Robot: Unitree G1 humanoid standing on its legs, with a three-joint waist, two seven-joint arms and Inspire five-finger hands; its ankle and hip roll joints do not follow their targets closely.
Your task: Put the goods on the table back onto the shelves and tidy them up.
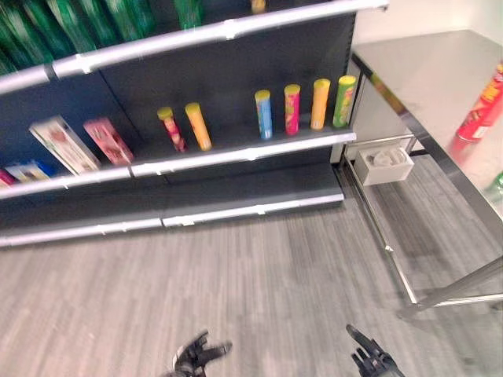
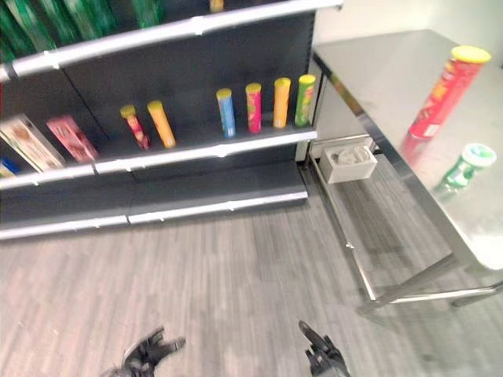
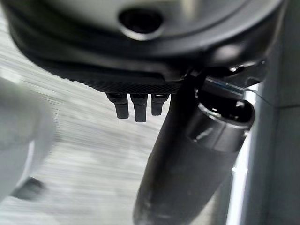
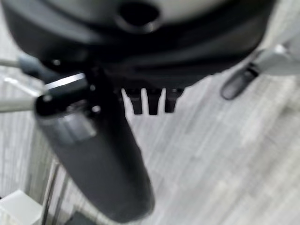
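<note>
I see two goods waiting on the steel table (image 2: 377, 71) at my two o'clock: a red tube can (image 2: 442, 94) standing upright with a yellow lid, and a green bottle (image 2: 460, 169) just beside it, nearer the table's front edge. Neither is touched yet. The shelf (image 2: 204, 153) runs across from ten to twelve o'clock, and its middle level holds a row of four upright tube cans (image 2: 263, 106) at the right end, two more leaning cans (image 2: 149, 126) to their left, and boxes (image 2: 47, 141) farther left. A small white box (image 2: 351, 163) stands under the table at one o'clock.

My left hand (image 1: 196, 355) hangs low at six o'clock over bare floor, fingers straight and spread, holding nothing. My right hand (image 2: 322, 355) hangs at five o'clock, fingers likewise loose and empty; both wrist views agree.

I judge I am at the very start of a fetch: nothing in hand, goods well apart from me. Next I need to turn toward the table, step closer, and bring the right hand up around the red tube can.
</note>
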